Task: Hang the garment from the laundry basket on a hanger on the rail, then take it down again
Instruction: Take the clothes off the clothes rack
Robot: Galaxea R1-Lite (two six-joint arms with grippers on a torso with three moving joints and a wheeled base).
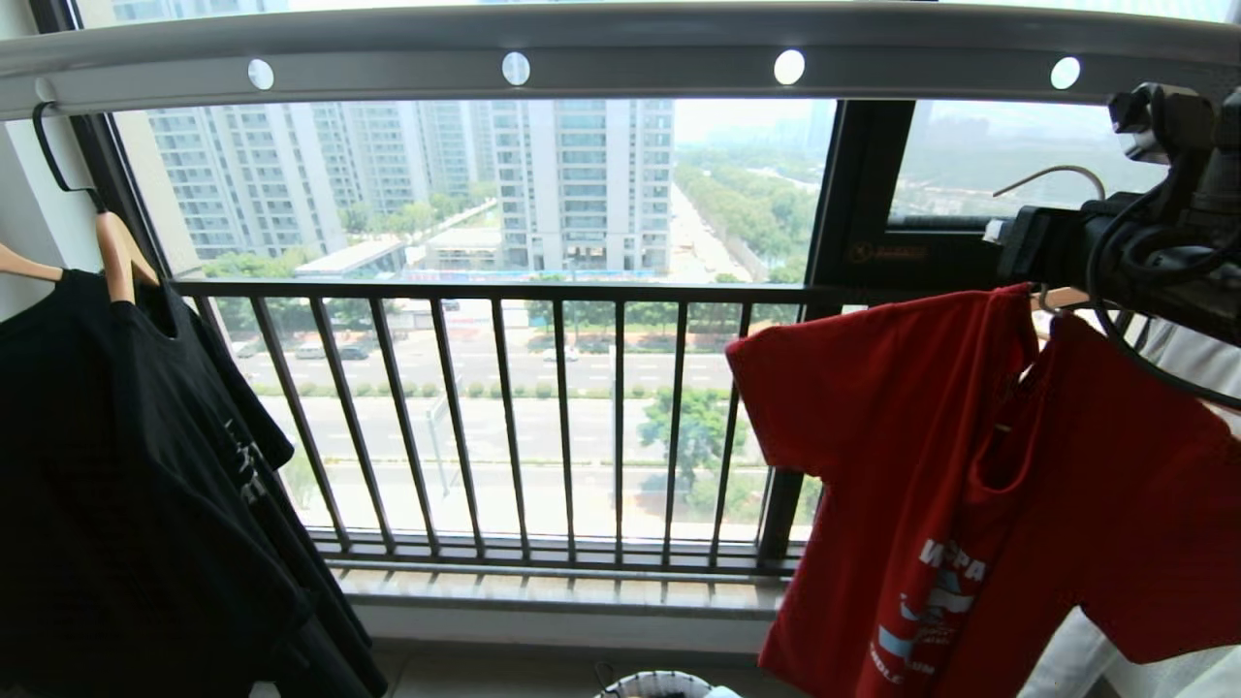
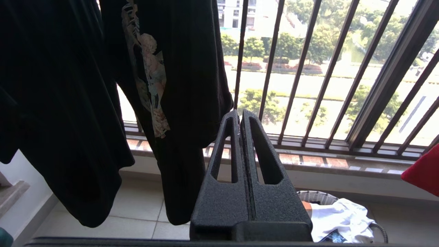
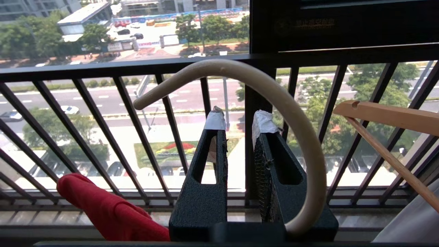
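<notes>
Red short-sleeved T-shirt with white lettering hangs on the wooden hanger at the right of the scene, below the long grey holed rail and no longer on it. The right gripper carries the hanger, whose neck runs down beside the narrowly parted fingers. Judging from this, bring the hanger with the shirt down and away from the rail. The left gripper, fingers closed and empty, idles near black shirts.

The right arm reaches in high, its gripper apparently slightly parted; the left gripper is closed.
</notes>
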